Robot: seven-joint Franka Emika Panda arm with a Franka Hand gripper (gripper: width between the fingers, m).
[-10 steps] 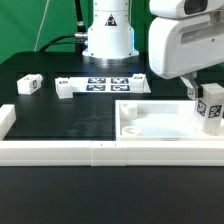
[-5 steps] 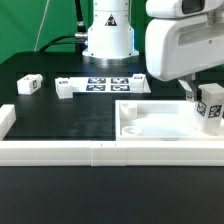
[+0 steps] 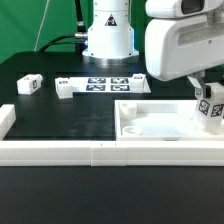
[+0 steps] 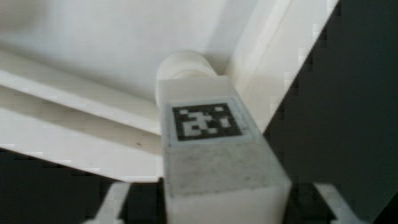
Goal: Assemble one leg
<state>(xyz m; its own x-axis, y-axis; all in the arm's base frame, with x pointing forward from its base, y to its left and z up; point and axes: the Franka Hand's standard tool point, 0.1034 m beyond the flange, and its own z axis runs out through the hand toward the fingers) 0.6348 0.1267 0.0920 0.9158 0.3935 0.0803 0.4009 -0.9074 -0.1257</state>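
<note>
The leg (image 3: 211, 108), a stubby white block with a square marker tag, is held by my gripper (image 3: 203, 97) at the far right end of the large white panel (image 3: 150, 122). The tag looks tilted. In the wrist view the leg (image 4: 215, 140) fills the middle, and its far end meets a recessed corner of the panel (image 4: 107, 60). My gripper (image 4: 217, 205) is shut on the leg, with one finger on each side of it; a fingertip (image 4: 114, 205) shows at the frame edge.
Two more small white legs (image 3: 30, 85) (image 3: 64, 88) lie at the exterior view's left. The marker board (image 3: 108, 84) lies behind the panel, in front of the robot base (image 3: 108, 35). A long white border rail (image 3: 90, 151) runs along the front.
The gripper with the leg has shifted slightly. Nothing else moved.
</note>
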